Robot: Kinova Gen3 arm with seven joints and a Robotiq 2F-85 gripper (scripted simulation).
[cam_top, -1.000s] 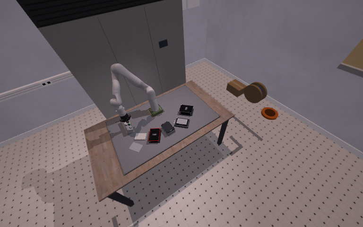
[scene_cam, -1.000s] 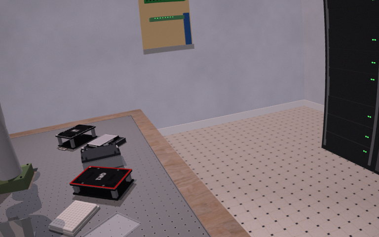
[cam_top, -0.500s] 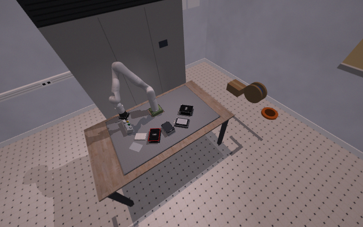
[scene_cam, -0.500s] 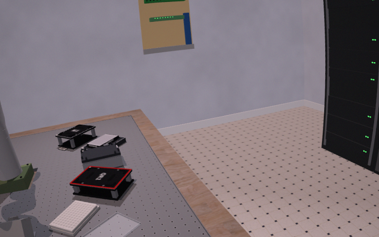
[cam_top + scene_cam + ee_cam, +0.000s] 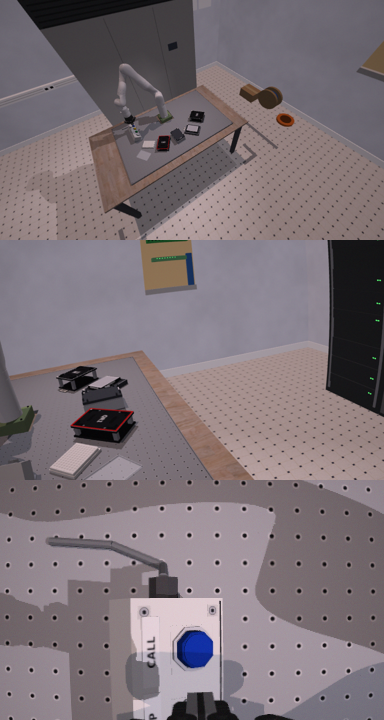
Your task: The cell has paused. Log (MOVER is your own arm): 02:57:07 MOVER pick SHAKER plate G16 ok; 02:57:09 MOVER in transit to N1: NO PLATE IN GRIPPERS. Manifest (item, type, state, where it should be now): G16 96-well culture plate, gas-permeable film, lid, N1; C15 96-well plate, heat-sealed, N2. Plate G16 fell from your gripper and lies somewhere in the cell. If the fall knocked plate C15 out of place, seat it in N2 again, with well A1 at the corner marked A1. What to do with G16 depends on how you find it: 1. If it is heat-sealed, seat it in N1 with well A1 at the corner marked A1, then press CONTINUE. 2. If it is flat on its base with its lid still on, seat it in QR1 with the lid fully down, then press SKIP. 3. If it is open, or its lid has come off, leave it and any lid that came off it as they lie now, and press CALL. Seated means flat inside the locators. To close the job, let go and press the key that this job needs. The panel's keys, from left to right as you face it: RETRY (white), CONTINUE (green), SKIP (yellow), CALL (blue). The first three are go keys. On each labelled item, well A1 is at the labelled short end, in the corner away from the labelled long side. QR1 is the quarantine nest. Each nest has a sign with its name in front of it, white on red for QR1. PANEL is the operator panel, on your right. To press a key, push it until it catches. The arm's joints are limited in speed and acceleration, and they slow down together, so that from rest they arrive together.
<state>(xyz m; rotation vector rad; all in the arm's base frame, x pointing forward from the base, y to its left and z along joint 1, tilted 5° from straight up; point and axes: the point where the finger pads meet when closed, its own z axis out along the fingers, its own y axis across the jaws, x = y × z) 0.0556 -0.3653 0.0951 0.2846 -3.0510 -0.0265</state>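
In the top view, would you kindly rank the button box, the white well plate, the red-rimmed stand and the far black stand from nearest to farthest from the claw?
1. Button box, right under the shut claw.
2. White well plate, just past the box.
3. Red-rimmed stand, beside that plate.
4. Far black stand, at the table's other end.

Readable: "CALL" on the label strip (image 5: 151, 651) beside the blue key (image 5: 195, 648) on the panel (image 5: 215, 630); "QR1" on the red-edged nest (image 5: 102, 418).
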